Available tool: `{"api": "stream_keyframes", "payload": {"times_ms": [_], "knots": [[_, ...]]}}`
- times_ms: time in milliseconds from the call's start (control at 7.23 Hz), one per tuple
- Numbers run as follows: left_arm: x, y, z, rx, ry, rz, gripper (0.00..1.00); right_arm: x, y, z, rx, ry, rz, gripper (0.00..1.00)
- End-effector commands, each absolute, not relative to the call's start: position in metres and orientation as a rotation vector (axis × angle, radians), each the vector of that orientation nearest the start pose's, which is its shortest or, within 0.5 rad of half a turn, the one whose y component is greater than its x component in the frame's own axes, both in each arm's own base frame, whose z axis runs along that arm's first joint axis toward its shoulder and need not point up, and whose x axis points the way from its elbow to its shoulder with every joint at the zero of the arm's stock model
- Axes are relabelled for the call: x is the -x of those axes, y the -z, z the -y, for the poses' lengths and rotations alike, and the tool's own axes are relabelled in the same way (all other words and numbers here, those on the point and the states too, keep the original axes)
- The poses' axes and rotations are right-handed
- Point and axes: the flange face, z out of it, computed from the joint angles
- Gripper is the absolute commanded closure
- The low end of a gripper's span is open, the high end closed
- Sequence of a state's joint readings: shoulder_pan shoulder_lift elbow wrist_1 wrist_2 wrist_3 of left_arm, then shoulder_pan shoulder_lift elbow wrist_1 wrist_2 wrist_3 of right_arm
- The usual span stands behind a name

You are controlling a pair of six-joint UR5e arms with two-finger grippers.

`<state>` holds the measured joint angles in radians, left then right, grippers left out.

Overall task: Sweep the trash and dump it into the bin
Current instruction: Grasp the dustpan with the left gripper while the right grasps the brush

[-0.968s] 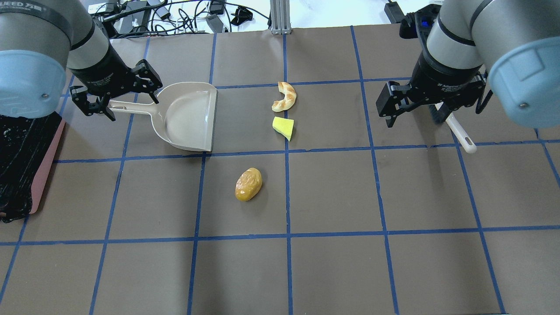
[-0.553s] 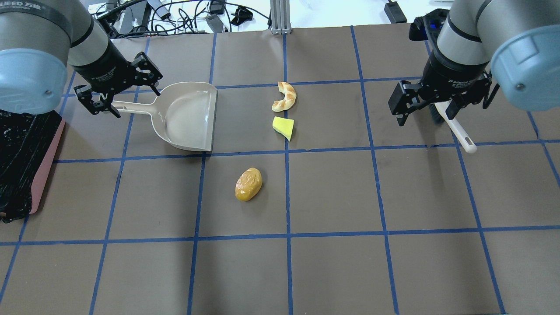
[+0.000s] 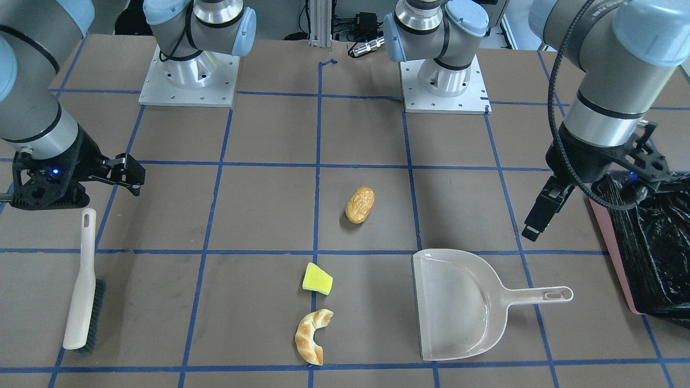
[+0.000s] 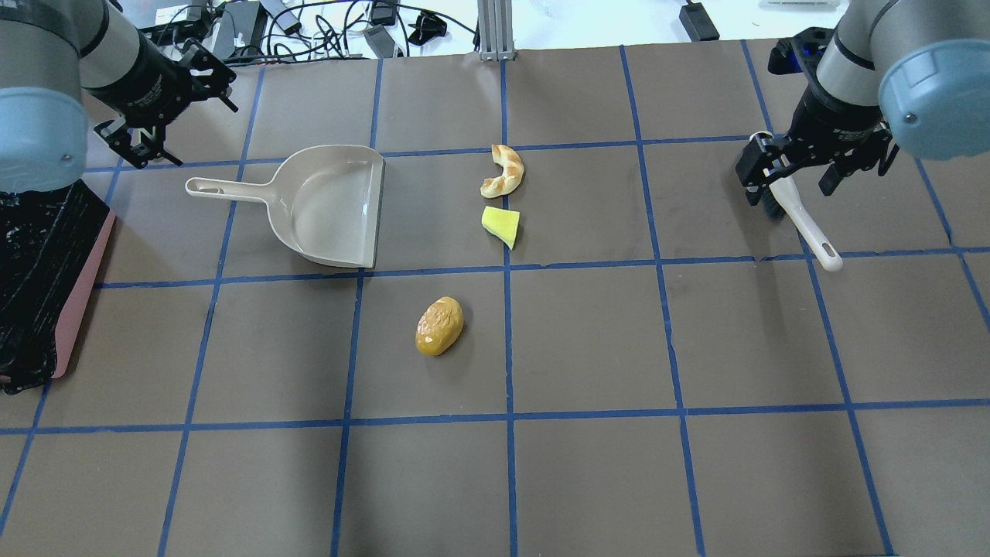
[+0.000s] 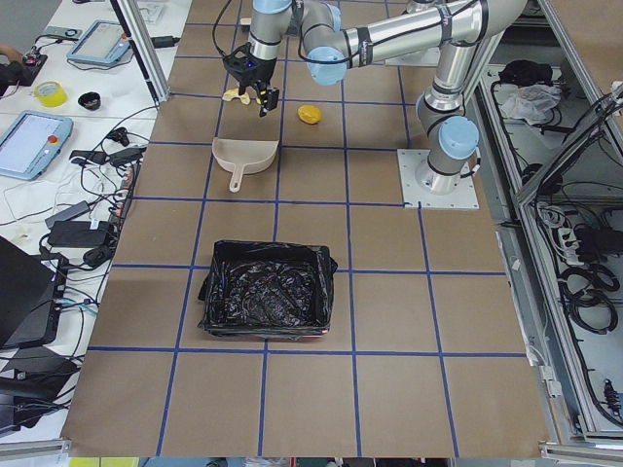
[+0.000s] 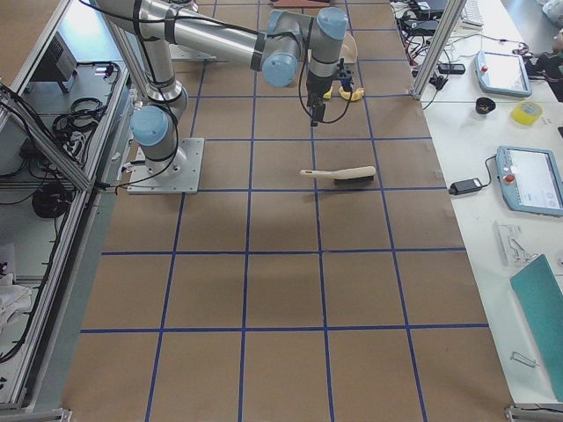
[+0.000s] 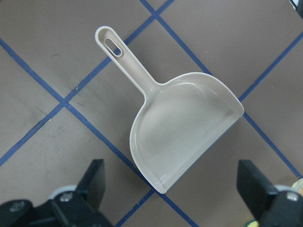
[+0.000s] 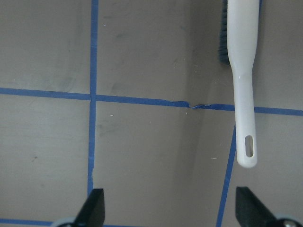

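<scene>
Front-facing: a brown table (image 3: 259, 210) gridded with blue tape. The golden-brown oval (image 3: 359, 205), yellow wedge (image 3: 317, 279) and croissant piece (image 3: 311, 336) lie mid-table, well apart from the black-bagged pink bin (image 3: 614, 253).

Overhead: cables (image 4: 332, 35) lie past the table's far edge.

Wrist views: the left gripper (image 7: 173, 189) is spread wide, clear of the dustpan (image 7: 184, 127). The right gripper (image 8: 168, 208) is spread wide, clear of the brush (image 8: 244, 71).

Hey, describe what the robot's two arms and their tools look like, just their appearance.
Both the left arm and right arm are silver-grey tubes with pale blue joint caps and black wrist sections. The left tool and right tool are black, two-fingered, with angular linkages. A black ribbed cable runs along the left arm; a blue light glows at the right wrist.
</scene>
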<state>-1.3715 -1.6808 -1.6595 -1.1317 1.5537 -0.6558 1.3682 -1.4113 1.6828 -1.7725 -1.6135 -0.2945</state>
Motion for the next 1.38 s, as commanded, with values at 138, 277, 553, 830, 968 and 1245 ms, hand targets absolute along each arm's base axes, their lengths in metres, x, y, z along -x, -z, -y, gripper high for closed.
{"api": "stream_keyframes", "payload": {"times_ms": [138,277,553,830,968,1245], "knots": [[-0.004,-0.394,0.576,1.818,0.145,-2.580,0.00,0.013,-0.316,0.584,0.173,-0.158,-3.199,0.03],[-0.011,-0.390,0.584,1.935,0.147,-2.458,0.00,0.017,-0.308,0.590,0.225,-0.153,-3.212,0.05],[-0.022,-0.376,0.619,2.005,0.046,-2.330,0.00,0.044,-0.285,0.595,0.279,-0.168,-3.222,0.07],[-0.031,-0.347,0.662,2.232,0.013,-2.119,0.00,0.059,-0.247,0.571,0.298,-0.173,-3.216,0.17],[-0.035,-0.336,0.676,2.248,0.008,-2.091,0.00,0.057,-0.239,0.566,0.302,-0.139,-3.226,0.11],[-0.047,-0.309,0.707,2.243,0.010,-2.087,0.03,0.065,-0.238,0.566,0.357,-0.118,-3.221,0.11]]}}
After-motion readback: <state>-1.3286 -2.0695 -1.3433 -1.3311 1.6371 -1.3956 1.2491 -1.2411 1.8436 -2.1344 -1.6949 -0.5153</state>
